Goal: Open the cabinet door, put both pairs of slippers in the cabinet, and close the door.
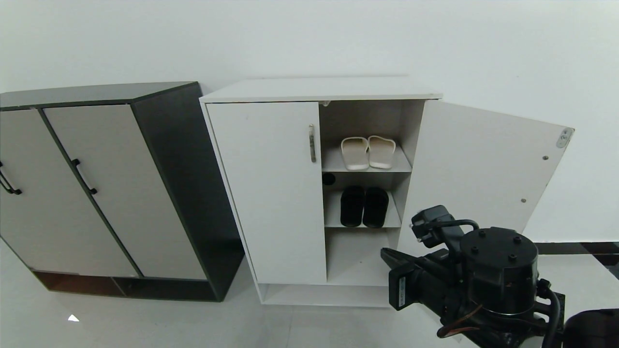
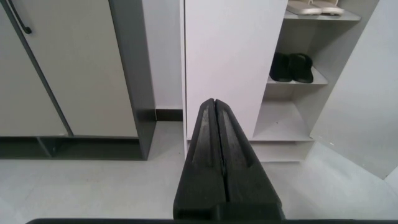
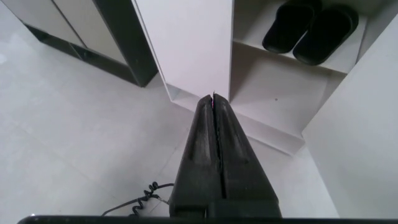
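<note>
**Inspector:** Condition of the white cabinet [image 1: 319, 91]?

**Assessor:** Its right door [image 1: 483, 169] stands swung wide open. The left door [image 1: 271, 193] is shut, with a metal handle [image 1: 312, 143] at its inner edge.

**Inspector:** And the footwear?

**Assessor:** Both pairs are inside, behind the open door. The cream slippers [image 1: 367, 152] lie side by side on the upper shelf. The black slippers [image 1: 363, 207] lie side by side on the shelf below. The bottom compartment holds nothing that I can see.

**Inspector:** The hands?

**Assessor:** The left hand [image 2: 214, 102] has its fingers pressed together with nothing between them. It is held above the floor [image 2: 93, 186] and points at the foot of the shut left door. The right hand [image 3: 213, 98] is likewise pressed together and carries nothing. It is aimed at the cabinet's base below the black slippers, apart from the cabinet.

**Inspector:** Surroundings?

**Assessor:** A dark grey cabinet [image 1: 184, 193] with two pale doors stands just beside the white one, on the robot's left. A coiled cable [image 3: 140, 198] lies on the floor.
</note>
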### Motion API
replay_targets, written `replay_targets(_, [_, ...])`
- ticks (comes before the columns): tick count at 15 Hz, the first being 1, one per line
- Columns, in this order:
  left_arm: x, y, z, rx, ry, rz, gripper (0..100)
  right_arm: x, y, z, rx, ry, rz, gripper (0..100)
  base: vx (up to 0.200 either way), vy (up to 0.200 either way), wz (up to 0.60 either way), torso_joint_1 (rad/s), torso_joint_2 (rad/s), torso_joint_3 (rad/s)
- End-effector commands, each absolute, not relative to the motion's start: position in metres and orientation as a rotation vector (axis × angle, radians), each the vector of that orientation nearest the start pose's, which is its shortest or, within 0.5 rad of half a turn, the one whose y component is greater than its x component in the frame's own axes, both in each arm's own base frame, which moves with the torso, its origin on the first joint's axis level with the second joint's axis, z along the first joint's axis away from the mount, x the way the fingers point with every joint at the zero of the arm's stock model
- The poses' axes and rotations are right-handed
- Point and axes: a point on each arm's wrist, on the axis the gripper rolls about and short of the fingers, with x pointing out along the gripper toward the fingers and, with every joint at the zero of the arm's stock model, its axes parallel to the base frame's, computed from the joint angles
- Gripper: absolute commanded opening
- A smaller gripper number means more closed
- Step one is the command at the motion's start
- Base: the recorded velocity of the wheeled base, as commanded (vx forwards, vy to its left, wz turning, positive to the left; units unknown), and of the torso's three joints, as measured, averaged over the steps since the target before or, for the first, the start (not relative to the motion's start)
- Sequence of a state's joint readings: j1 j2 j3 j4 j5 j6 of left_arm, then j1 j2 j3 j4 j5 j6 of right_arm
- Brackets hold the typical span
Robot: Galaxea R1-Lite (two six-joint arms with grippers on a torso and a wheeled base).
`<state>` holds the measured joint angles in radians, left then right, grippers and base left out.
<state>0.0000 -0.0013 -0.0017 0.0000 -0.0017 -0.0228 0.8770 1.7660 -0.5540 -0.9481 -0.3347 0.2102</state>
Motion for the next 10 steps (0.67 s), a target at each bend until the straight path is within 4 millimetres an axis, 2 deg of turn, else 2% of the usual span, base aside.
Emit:
replay_targets(1, [-0.0229,0.0000,0.0759,-0.023,-0.002,-0.002,0,0.1905,0.2177,0.1278,0.046,0.284,0.512,0,0.000,0.000,0.00,0.000,0.00,0.000])
replay_targets(4, [-0.0229,0.0000,0.0759,-0.023,-0.002,-0.002,0,0.1904,0.2176,0.1282,0.045,0.282,0.513,0,0.000,0.000,0.00,0.136,-0.24,-0.116])
replay_targets(6, [-0.0229,0.0000,0.0759,-0.023,-0.002,-0.002,0,0.1904,0.2176,0.1282,0.045,0.282,0.513,0,0.000,0.000,0.00,0.207,-0.42,-0.212])
replay_targets(8, [-0.0229,0.0000,0.0759,-0.023,-0.002,-0.002,0,0.1903,0.2174,0.1287,0.046,0.281,0.513,0,0.000,0.000,0.00,0.063,-0.47,-0.232])
replay_targets(10, [-0.0229,0.0000,0.0759,-0.023,-0.002,-0.002,0,0.1903,0.2174,0.1287,0.046,0.280,0.511,0,0.000,0.000,0.00,0.232,-0.48,-0.224])
